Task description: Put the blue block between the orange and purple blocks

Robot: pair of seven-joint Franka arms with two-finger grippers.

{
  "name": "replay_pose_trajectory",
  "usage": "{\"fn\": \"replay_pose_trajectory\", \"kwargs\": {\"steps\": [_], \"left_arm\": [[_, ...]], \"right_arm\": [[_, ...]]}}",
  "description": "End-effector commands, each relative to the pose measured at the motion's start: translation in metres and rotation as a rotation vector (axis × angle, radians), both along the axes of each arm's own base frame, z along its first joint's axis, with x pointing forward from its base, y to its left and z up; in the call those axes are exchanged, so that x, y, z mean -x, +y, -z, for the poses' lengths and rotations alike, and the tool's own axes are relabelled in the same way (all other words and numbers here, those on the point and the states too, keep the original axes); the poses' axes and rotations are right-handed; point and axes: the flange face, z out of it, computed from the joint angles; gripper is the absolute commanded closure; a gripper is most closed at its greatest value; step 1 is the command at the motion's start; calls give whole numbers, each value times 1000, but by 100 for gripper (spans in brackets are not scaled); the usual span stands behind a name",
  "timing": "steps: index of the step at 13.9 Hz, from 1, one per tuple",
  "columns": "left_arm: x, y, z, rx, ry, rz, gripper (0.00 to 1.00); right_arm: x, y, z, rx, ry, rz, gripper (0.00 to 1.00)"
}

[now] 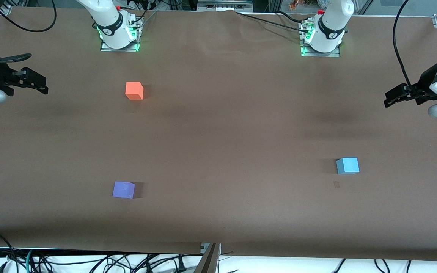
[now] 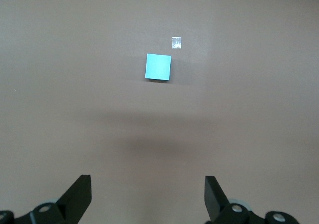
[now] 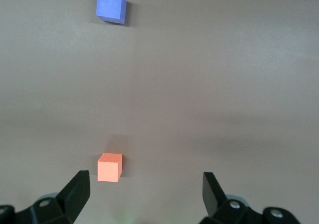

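The sky-blue block (image 1: 347,165) sits on the brown table toward the left arm's end; it also shows in the left wrist view (image 2: 159,66). The orange block (image 1: 134,91) sits toward the right arm's end, near that arm's base. The purple block (image 1: 123,189) lies nearer the front camera than the orange one, in line with it. Both show in the right wrist view: orange (image 3: 109,167), purple (image 3: 111,6). My left gripper (image 1: 391,98) (image 2: 148,179) hangs open and empty above the left arm's end. My right gripper (image 1: 45,85) (image 3: 146,175) hangs open and empty above the right arm's end.
A small pale mark (image 1: 336,184) (image 2: 176,43) lies on the table (image 1: 226,144) just nearer the camera than the blue block. The arm bases (image 1: 119,36) (image 1: 321,40) stand at the table's back edge. Cables run along the front edge.
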Motion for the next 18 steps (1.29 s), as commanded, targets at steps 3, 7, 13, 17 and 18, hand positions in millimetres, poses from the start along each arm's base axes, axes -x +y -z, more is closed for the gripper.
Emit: {"fn": "replay_pose_trajectory", "kwargs": {"steps": [3,7,13,17,18], "left_arm": [[-29,9,67,-17,66,11,0],[-65,9,178,1,51,1,0],[-79,21,338,18,14,-32,0],[-84,17,347,31,-3,-43,0],[-85,16,353,32,-18,-43,0]], "right_arm": [[-2,-3,-4,-22,-8,-11,0],[-2,-2,-4,-27,-8,-11,0],[-3,-5,-4,-31,-8,-6,0],[-3,-7,-4,-31,-13,-3,0],[-3,-6,-4,-33,-13,-5,0]]}}
